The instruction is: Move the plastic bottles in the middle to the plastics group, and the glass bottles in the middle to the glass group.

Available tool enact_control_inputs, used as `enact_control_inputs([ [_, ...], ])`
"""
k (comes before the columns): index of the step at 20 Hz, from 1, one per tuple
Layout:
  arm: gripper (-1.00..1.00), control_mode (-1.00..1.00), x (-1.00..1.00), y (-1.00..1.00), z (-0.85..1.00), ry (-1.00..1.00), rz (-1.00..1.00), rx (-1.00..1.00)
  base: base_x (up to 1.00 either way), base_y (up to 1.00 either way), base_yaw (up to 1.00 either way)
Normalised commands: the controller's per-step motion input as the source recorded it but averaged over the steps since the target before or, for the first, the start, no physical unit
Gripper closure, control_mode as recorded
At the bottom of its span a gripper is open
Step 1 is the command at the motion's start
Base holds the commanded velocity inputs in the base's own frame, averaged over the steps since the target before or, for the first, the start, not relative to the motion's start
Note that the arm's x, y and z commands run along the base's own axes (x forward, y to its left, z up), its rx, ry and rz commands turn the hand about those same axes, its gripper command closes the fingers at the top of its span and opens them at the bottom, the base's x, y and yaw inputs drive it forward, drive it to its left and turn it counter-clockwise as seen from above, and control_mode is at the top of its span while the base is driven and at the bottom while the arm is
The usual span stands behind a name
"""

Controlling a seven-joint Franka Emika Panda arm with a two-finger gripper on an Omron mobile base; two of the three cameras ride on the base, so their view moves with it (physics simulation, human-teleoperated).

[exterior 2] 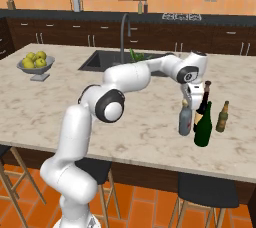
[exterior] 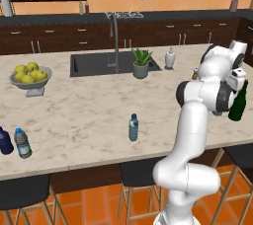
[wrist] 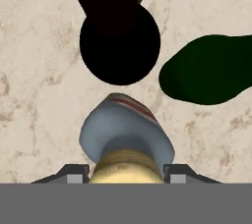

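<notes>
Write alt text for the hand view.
Seen from above, a squat grey-blue bottle with a tan stopper stands on a marble counter, its stopper between the gripper fingertips. Beyond it stand a black wine bottle and a dark green wine bottle.

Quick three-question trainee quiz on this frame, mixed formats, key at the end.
1. True or false: the tall dark green wine bottle stands right beside the black wine bottle.
2. Whose tan stopper sits between the fingers?
3. The small clear blue-capped water bottle stands: A) alone mid-counter; B) in the sink; C) against the fruit bowl.
Key: 1 true; 2 the squat grey-blue glass bottle; 3 A.
</notes>
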Motion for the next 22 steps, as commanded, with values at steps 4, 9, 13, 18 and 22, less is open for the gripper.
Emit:
enact_control_inputs([
  [4, 1.00, -1.00, 0.00, 0.00, -0.09, 0.00, 0.06, 0.00, 0.00, 0.00, 0.00],
  [9, 1.00, -1.00, 0.00, 0.00, -0.30, 0.00, 0.08, 0.00, 0.00, 0.00, 0.00],
  [13, 1.00, -1.00, 0.00, 0.01, -0.54, -0.02, 0.07, 0.00, 0.00, 0.00, 0.00],
  [18, 1.00, -1.00, -0.07, 0.06, -0.38, -0.03, 0.05, 0.00, 0.00, 0.00, 0.00],
  [22, 1.00, -1.00, -0.23, 0.24, 0.02, 0.00, 0.00, 0.00, 0.00, 0.00, 0.00],
])
